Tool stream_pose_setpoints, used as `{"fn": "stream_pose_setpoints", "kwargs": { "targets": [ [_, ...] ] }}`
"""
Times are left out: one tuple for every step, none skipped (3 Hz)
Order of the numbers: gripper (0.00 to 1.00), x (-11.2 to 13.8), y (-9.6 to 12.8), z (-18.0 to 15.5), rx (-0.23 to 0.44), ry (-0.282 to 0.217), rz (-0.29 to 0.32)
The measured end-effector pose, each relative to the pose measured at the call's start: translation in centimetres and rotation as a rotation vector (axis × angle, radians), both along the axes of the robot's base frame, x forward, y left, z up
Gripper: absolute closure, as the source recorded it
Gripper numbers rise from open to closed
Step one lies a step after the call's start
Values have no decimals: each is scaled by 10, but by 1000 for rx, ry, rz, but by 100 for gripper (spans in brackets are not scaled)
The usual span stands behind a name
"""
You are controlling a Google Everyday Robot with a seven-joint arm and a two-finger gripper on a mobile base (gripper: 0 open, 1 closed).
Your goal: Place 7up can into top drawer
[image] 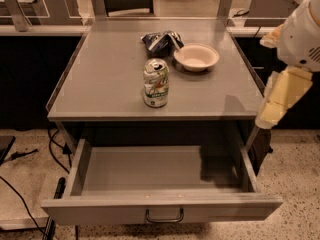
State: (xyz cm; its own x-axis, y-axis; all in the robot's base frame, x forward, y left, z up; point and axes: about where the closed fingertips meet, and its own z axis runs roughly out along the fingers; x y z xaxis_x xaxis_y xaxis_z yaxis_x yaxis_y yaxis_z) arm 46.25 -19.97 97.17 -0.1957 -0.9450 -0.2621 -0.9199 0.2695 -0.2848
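**Tool off the right edge, can upright on the tabletop**

Tool hangs beside the right edge of the tabletop, at about the level of its front corner and above the drawer's right end. Whether it is apart or together cannot be told. It holds nothing, and the white arm rises behind it to the upper right.

The can stands upright near the front middle of the tabletop, well apart from the tool. Behind it and to the right sits a bowl, close but not touching. A dark bag lies just left of the bowl, against its rim. Nothing stands between the can and the tabletop's front edge.

The drawer is pulled out below that edge, its inside bare, its handle at the centre of the front panel. The speckled floor shows around it.
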Motion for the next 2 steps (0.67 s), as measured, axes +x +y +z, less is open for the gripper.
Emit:
{"fn": "stream_pose_setpoints", "kwargs": {
  "targets": [
    [0,19,18,-7,63,-27,21],
    [0,44,41,-22,187,-47,42]
  ]
}}
